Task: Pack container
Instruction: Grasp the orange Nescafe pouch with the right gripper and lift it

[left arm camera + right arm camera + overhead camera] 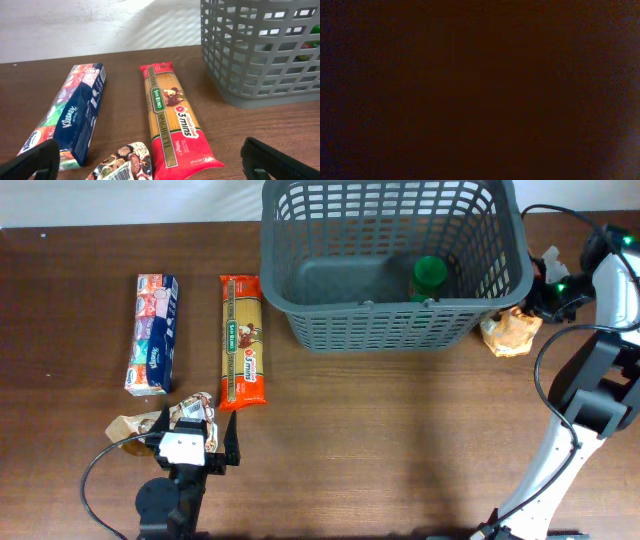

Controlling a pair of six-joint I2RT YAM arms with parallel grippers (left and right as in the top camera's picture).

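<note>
Basket (390, 325) sits at the far side of the table (400, 430), right of centre, with just one green-capped thing (429, 275) inside, so packing's barely started imo. Spaghetti pack (243, 340) and Kleenex pack (153, 332) lie side by side left of it, with a patterned packet at their near ends. Tan bag (510, 332) is tucked against the basket's right corner, tight spot. Left gripper (197, 442) gapes wide and empty by a patterned packet (190, 412). Right gripper (530, 305) is at the tan bag, but I can't tell its grip because its camera's black.
</note>
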